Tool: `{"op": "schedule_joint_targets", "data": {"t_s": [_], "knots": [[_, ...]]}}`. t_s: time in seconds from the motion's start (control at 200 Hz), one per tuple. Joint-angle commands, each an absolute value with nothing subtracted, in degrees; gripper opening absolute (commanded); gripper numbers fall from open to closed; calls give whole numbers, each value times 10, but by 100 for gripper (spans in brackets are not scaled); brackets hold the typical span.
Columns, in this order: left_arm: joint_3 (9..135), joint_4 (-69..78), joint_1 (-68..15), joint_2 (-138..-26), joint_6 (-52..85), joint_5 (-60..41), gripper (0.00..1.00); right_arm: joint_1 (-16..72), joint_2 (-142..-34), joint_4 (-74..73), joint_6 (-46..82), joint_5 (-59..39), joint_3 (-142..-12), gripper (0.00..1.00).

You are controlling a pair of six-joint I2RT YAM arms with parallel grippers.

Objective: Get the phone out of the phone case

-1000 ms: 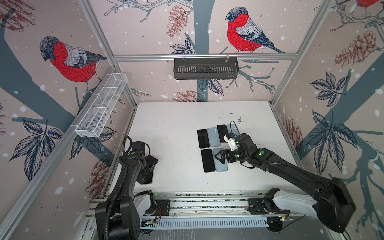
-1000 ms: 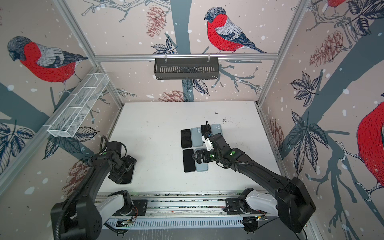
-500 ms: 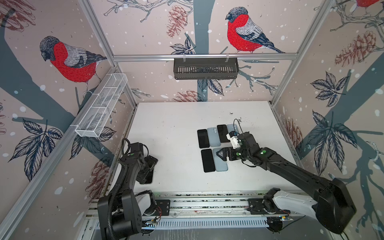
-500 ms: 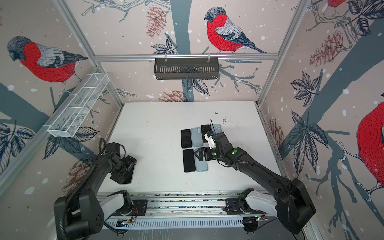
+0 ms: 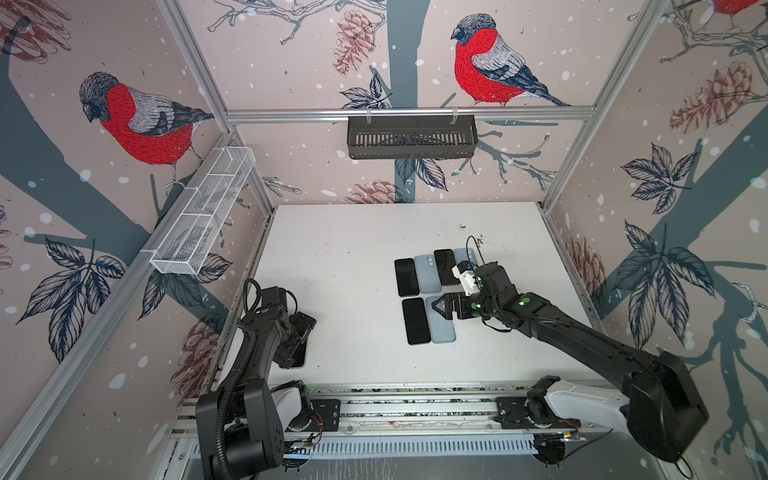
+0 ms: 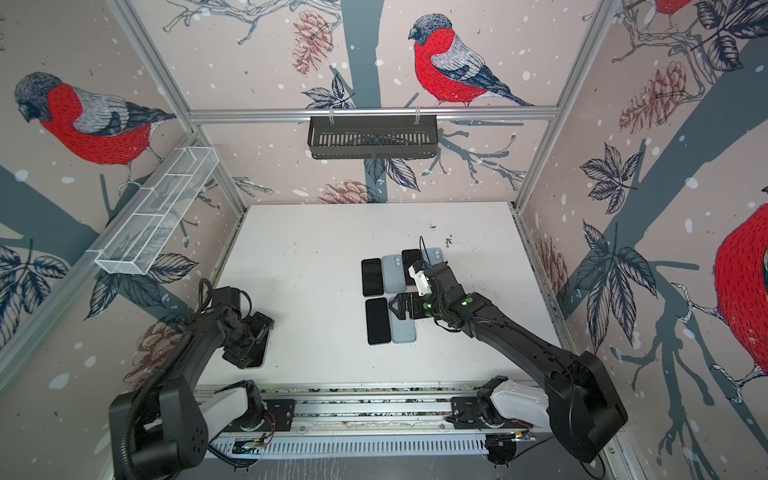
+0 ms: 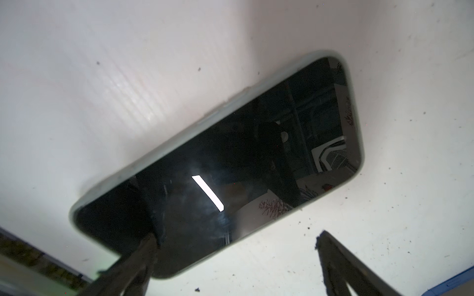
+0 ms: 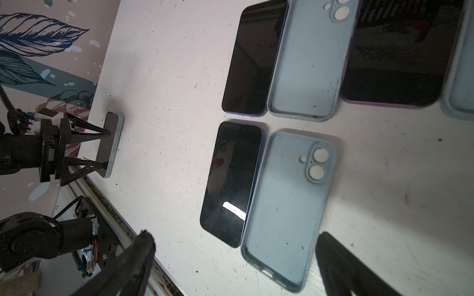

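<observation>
You see the white table (image 5: 353, 249); the left gripper (image 5: 293, 349), at lower left of a top view, is spread wide and empty, one fingertip (image 7: 151, 243) seemingly on the dark-screened phone (image 7: 218, 166) lying flat in its pale case (image 7: 184, 135); the right gripper (image 5: 439, 308) is open and empty, mid-frame.

Legend: we read no text, label, brand, number or sign in any view. A pale marking (image 5: 298, 450) on the slotted strip (image 5: 415, 449) at the front of the base, seen in a top view, is too small for us to make out
</observation>
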State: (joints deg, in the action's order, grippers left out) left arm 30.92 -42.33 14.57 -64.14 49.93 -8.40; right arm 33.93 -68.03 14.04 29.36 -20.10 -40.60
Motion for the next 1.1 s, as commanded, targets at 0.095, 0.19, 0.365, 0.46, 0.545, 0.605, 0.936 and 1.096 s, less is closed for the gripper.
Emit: {"op": "schedule_joint_targets", "data": {"t_s": [0.095,0.19,0.365,0.46,0.545,0.605,0.936,1.096], "knots": [[285,-279,146,-648,515,-193,96,336,-684,123,302,-204,-410,99],[278,-229,146,-642,519,-227,96,336,-689,122,305,-207,-414,99],[291,-210,146,-645,515,-235,96,335,-696,114,309,-207,-415,99],[294,-222,146,-654,515,-233,95,335,-699,111,311,-207,-414,99],[320,-277,146,-649,510,-207,95,334,-701,112,312,-207,-417,99],[352,-346,146,-645,500,-161,96,334,-700,109,313,-207,-416,100],[403,-525,146,-634,500,-55,97,334,-714,85,326,-208,-410,100],[379,-534,146,-631,501,-54,97,334,-715,80,329,-209,-413,100]]}}
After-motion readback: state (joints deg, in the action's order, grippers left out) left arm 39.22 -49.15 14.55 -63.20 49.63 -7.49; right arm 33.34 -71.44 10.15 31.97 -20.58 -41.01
